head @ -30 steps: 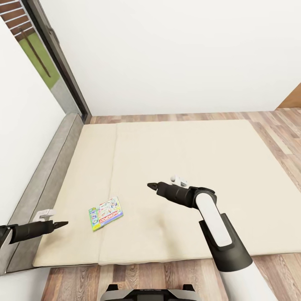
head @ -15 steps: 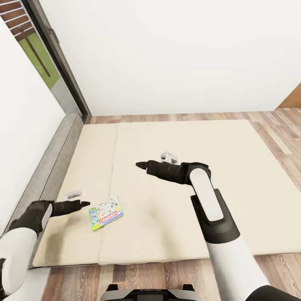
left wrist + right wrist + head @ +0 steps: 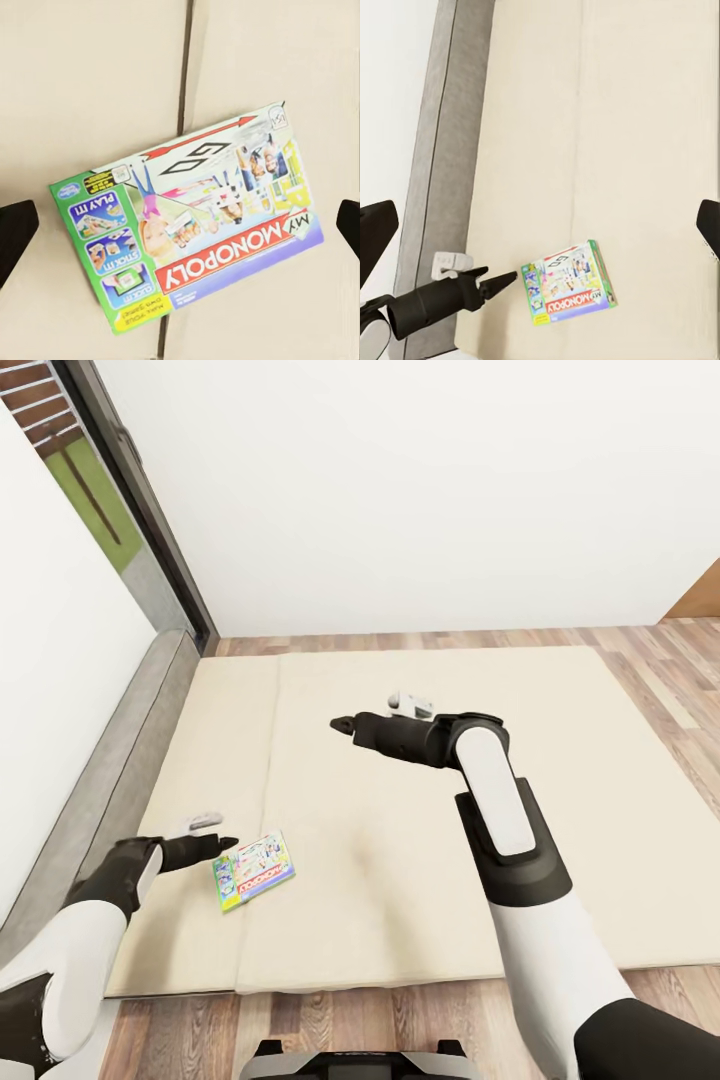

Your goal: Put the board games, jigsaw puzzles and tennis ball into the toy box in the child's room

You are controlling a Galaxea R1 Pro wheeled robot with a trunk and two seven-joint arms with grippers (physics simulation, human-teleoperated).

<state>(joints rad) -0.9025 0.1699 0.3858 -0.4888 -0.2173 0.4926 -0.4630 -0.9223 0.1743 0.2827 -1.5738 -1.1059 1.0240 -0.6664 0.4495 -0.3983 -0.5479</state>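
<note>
**A:** so what are we looking at here? we've got one board game (image 3: 252,871) lying flat on the bed (image 3: 420,690), near-left part of the mattress, right beside the seam that runs front to back. It's a My Monopoly box: green strip down one short side with little picture panels, red band with white MONOPOLY lettering, cartoon kids in the middle, some yellow and purple at the other end. In the left wrist view (image 3: 187,225) the seam runs under it, so it straddles both mattress halves, and it sits skewed to the bed edges

**B:** yep, and nothing is holding it. Our left gripper (image 3: 228,845) sits just left of the box's green end, tips pointing at it; we can't tell from the head view if it touches. Its fingertips (image 3: 16,232) show at opposite edges of the left wrist view with the whole box between them, so we'd call it spread wide. From the right wrist camera the box (image 3: 568,292) and that left gripper (image 3: 508,280) look almost in contact

**A:** right gripper (image 3: 340,724)?

**B:** up over the middle of the bed, well apart from the box, carrying nothing. Fingers are apart too, one dark tip (image 3: 376,229) at each side of its own camera
</note>
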